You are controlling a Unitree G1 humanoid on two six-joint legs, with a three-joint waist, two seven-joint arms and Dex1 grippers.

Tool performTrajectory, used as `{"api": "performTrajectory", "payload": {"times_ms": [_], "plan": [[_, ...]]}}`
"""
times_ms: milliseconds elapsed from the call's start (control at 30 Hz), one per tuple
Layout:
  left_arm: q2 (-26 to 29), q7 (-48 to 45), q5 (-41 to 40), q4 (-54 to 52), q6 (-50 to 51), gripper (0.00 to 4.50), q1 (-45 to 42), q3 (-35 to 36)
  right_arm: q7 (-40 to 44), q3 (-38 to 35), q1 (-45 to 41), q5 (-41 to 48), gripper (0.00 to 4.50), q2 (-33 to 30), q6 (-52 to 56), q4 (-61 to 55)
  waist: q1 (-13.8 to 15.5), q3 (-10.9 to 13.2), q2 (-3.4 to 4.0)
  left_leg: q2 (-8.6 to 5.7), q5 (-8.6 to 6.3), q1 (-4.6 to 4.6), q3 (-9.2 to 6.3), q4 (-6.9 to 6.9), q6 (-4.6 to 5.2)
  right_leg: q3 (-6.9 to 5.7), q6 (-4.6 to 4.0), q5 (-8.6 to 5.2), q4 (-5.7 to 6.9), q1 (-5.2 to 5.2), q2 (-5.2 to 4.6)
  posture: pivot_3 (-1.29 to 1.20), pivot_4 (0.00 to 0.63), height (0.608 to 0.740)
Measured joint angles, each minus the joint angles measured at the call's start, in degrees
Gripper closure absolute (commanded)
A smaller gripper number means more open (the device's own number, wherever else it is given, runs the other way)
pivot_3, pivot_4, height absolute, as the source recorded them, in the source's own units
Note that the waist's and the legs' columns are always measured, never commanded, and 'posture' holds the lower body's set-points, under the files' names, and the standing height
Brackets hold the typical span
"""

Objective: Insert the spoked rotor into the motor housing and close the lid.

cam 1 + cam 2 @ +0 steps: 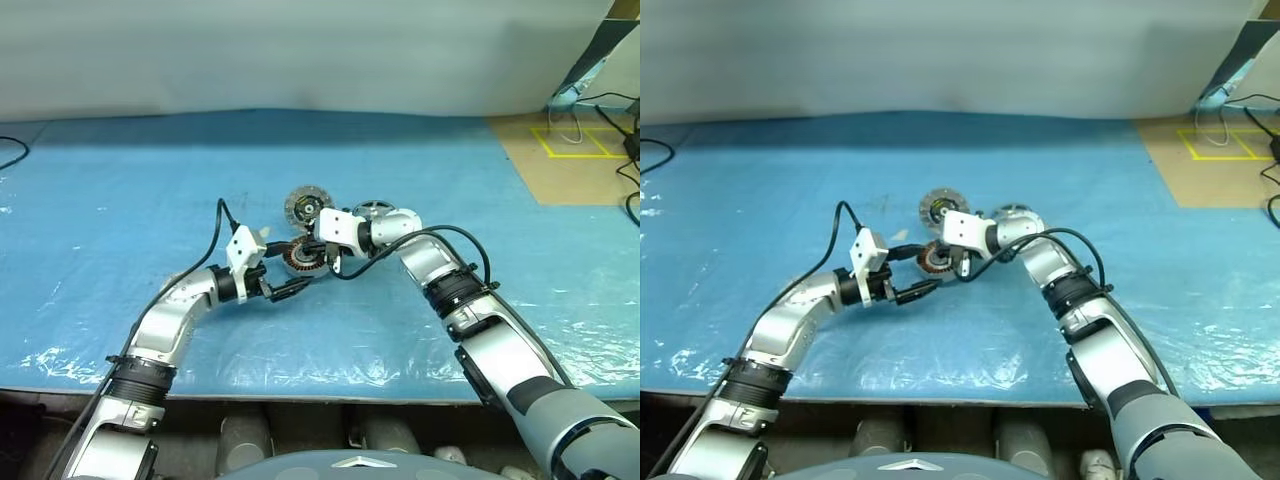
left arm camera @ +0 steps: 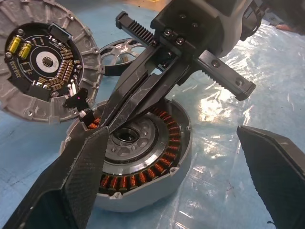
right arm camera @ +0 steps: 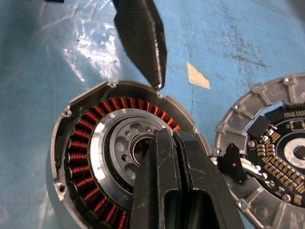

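Left eye view: blue plastic sheet [image 1: 120, 200] over a table, both arms reaching to its middle.

Motor housing [image 2: 143, 157]: round silver puck, ring of copper windings, silvery centre with a dark bore. Lies on the sheet between the two grippers.

Lid [image 2: 45, 57]: ribbed silver disc, circuit face up, lying just beyond the housing on its far side, rims nearly touching.

Spoked rotor [image 2: 121, 47]: thin silver wheel, flat on the sheet, far side of the housing and right of the lid, partly hidden behind the right gripper.

Right gripper [image 3: 172, 143]: fingers pressed together with no gap, nothing between them. Tips point down over the housing's centre, at the bore; whether they touch it cannot be told.

Left gripper [image 2: 174, 157]: fingers spread wide apart, empty. One finger [image 2: 71, 176] lies over the housing's far-left rim; the other [image 2: 276, 167] stands clear of it on the near side, above bare sheet.
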Motion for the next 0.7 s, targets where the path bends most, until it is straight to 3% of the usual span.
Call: {"api": "performTrajectory", "payload": {"times_ms": [200,333,700], "plan": [[0.2,-0.2,0.1,1.7,-0.2,0.0,-0.6,0.0,-0.4,0.7,1.1,-1.6,4.46,-1.5,-0.8,-2.8,0.5,-0.3,-0.05,-0.08,0.0,0.22,0.02,-0.4,0.0,0.0,-0.07,0.04,-0.41,0.1,-0.06,0.0,0.15,0.74],[0.2,-0.5,0.1,2.1,-0.6,0.0,-0.8,0.0,2.3,-2.1,1.8,3.0,4.46,1.4,6.2,-3.8,0.3,-0.3,-0.09,-0.07,0.0,0.07,0.05,-0.72,0.0,0.0,-0.37,0.21,-0.47,-0.04,-0.02,0.0,0.15,0.74],[0.5,0.0,0.0,0.7,-0.5,0.0,-0.2,0.1,9.1,-4.3,0.1,9.1,4.46,-1.2,13.7,-6.5,0.8,-0.1,-0.02,-0.05,0.15,-1.14,0.08,-0.62,0.18,-0.17,-0.44,0.26,-0.43,-1.27,0.01,0.0,0.15,0.74]]}}
